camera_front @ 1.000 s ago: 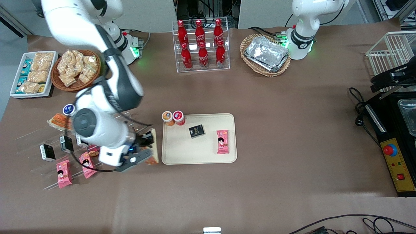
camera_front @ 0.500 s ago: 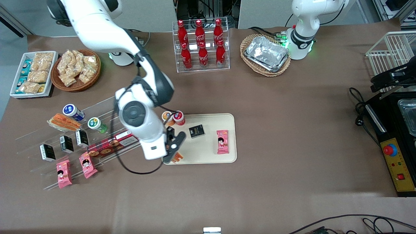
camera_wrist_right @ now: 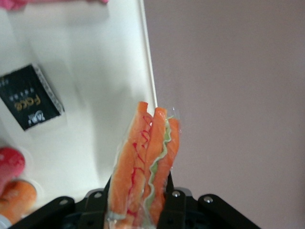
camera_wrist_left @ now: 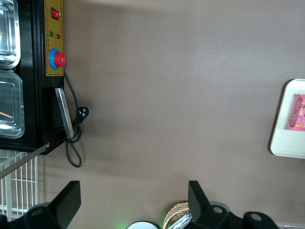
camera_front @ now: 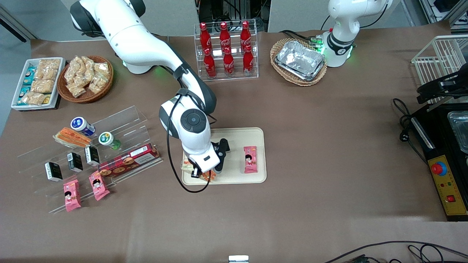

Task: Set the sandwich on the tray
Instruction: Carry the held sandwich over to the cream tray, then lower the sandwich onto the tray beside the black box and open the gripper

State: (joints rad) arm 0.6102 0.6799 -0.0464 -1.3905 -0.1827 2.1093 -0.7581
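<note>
The sandwich [camera_wrist_right: 145, 162] is clamped between the gripper [camera_wrist_right: 138, 200] fingers above the tray [camera_front: 256, 160] edge nearest the front camera. The front view partly hides this grip; the wrist view shows it clearly, plus a black packet [camera_wrist_right: 29, 98] on the tray.

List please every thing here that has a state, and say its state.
claw: shut on the sandwich, over the tray's near edge
sandwich: wrapped, held in the claw, not yet released
tray: flat on the table, holds a pink packet and a black box
cola bottles: upright in their clear rack
</note>
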